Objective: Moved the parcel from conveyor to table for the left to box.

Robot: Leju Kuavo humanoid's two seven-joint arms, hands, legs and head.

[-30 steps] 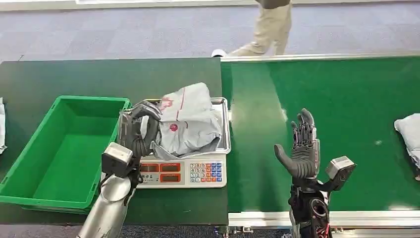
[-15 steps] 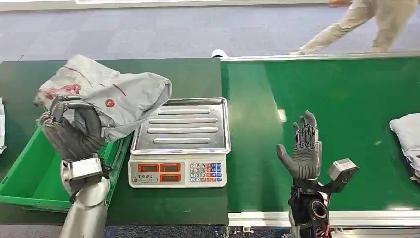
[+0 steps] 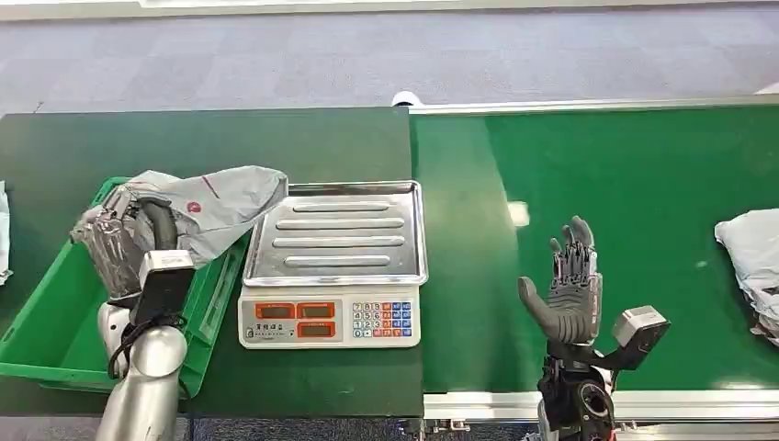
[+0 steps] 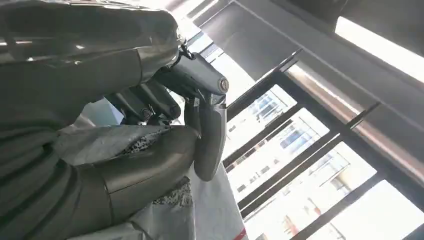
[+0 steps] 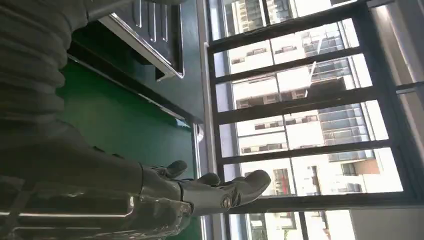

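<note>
Left hand (image 3: 124, 241): fingers closed around one end of the grey parcel (image 3: 216, 204), held above the green box (image 3: 55, 322) at the left end of the dark table (image 3: 184, 138). The left wrist view shows the thumb (image 4: 207, 137) and the darker fingers pressed into the parcel's crumpled plastic (image 4: 100, 142).

Parcel: soft grey mailing bag with red markings, creased. It hangs over the box's far right corner, and its free end reaches to the left edge of the scale's tray. Whether it touches the box rim or the tray cannot be told.

Right hand (image 3: 568, 287): holds nothing, fingers spread and pointing up, palm turned toward the left, raised over the near part of the green conveyor (image 3: 625, 184). The right wrist view shows the fingers (image 5: 235, 192) extended and apart.

Scale (image 3: 333, 266): steel ribbed tray on top, nothing on it; front panel with three red displays and a coloured keypad. It stands on the table between the box and the conveyor.

Second grey parcel (image 3: 751, 253): lies on the conveyor at its right edge, well apart from the right hand.
</note>
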